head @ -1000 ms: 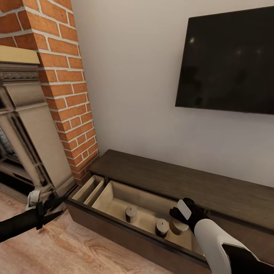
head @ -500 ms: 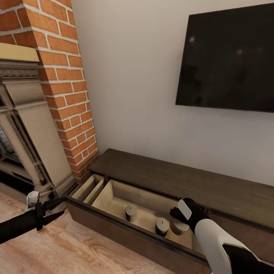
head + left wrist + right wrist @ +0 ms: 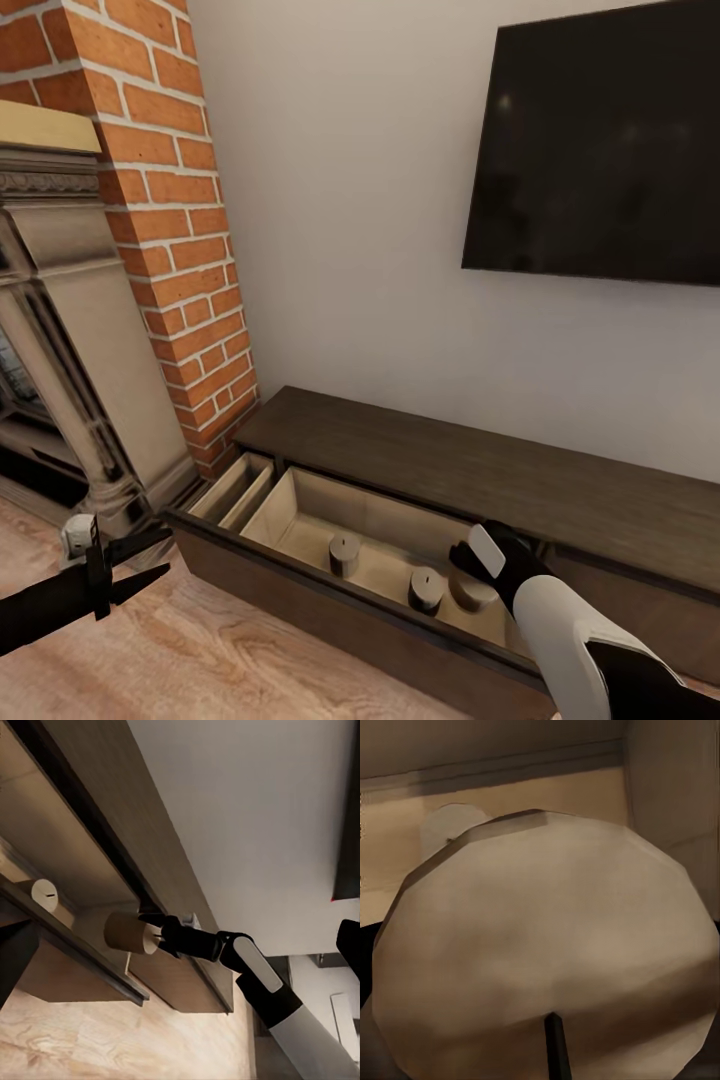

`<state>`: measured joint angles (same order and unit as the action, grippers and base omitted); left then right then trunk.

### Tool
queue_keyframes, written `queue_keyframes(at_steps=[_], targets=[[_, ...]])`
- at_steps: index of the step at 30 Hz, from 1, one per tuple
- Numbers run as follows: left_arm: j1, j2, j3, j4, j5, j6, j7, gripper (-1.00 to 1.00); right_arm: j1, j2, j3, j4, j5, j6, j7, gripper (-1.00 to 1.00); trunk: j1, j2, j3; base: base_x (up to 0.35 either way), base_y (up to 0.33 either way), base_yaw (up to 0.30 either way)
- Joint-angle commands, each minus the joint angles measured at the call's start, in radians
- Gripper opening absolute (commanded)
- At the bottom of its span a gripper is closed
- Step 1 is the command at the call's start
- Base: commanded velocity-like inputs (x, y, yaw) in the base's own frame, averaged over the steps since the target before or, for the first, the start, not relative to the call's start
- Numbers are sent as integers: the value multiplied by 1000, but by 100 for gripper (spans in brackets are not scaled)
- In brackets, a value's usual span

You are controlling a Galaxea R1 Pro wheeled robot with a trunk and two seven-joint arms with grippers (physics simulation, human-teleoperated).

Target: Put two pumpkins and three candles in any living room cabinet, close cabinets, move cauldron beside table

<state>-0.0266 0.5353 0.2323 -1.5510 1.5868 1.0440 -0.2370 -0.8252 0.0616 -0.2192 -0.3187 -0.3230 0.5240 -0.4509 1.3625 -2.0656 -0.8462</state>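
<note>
Candles, three of them, in the open drawer of the cabinet (image 3: 450,480), and going left to right across the head view we start with the left gripper (image 3: 140,565), hanging low over the plank floor (image 3: 220,660) beside the drawer's front corner, its two dark fingers spread apart with nothing between them. Above it stands the stone fireplace (image 3: 70,330), and next along rises the brick chimney (image 3: 180,220). Then the drawer (image 3: 300,520) itself, pulled well out, pale wood inside. The first candle (image 3: 344,553) stands upright on the drawer floor, on its own. The second candle (image 3: 426,589) stands upright further along, close to the front wall. Just beside it is the third candle (image 3: 470,592), and here is the right gripper (image 3: 478,570) reaching down into the drawer, clamped on it. In the left wrist view that candle (image 3: 129,932) sits at the tips of the black fingers, held upright, inside the drawer. The right wrist view looks straight at its flat end, wick (image 3: 556,1046) dark against beige. Up on the wall to the right hangs the black TV (image 3: 600,150).
</note>
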Motion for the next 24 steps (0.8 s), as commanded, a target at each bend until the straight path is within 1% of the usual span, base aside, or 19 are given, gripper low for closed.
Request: queue_keyframes(at_steps=[1, 3, 23, 24], targets=[[0, 0, 1, 0, -10, 3, -11, 100, 0, 0, 0, -1, -16, -9, -10, -100, 0, 0, -1, 0, 0, 0], [0, 0, 1, 0, -10, 3, -11, 100, 0, 0, 0, -1, -16, -16, -11, -100, 0, 0, -1, 0, 0, 0], [1, 0, 1, 0, -10, 3, -12, 100, 0, -2, -2, 0, -19, -22, -11, -100, 77, -140, -64, 0, 0, 0], [1, 0, 1, -1, -10, 3, -12, 100, 0, -2, -2, 0, -19, -23, -11, -100, 77, -140, -64, 0, 0, 0]])
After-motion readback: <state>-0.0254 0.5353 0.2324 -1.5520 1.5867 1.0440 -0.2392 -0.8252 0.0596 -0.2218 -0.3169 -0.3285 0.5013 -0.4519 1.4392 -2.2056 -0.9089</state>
